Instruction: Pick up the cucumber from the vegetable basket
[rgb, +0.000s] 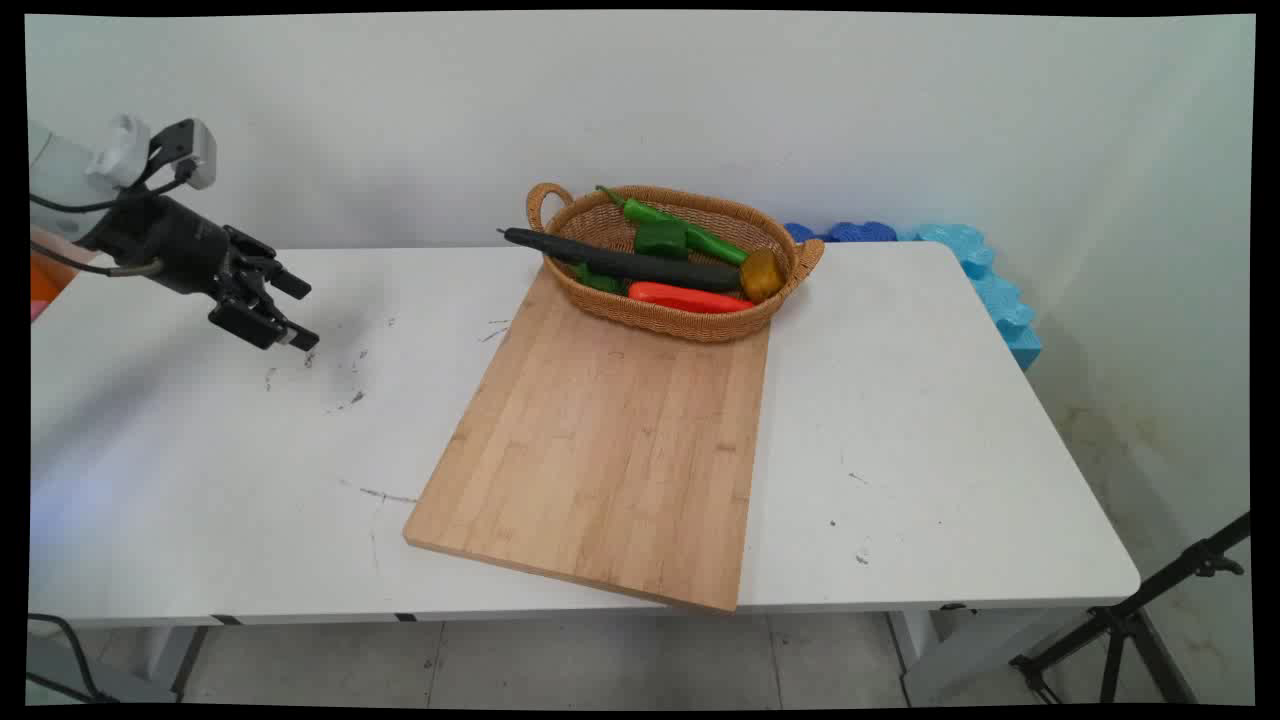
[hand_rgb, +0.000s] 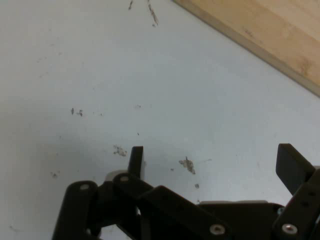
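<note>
So the gripper (rgb: 300, 313) hangs over the scuffed left part of the white table (rgb: 930, 440), fingers spread wide and holding nothing. The nearest thing is the wooden cutting board (rgb: 610, 450), a bit off to its side. A wicker basket (rgb: 660, 318) sits on the board's far end (black eggplant (rgb: 620, 263), green peppers (rgb: 665, 236), a red pepper (rgb: 690, 297) and a potato (rgb: 761, 273) inside).

The gripper (rgb: 298, 314) hangs empty, fingers apart, over the table (rgb: 200, 470), well left of the cutting board (rgb: 610, 440) and vegetable basket (rgb: 660, 318).
</note>
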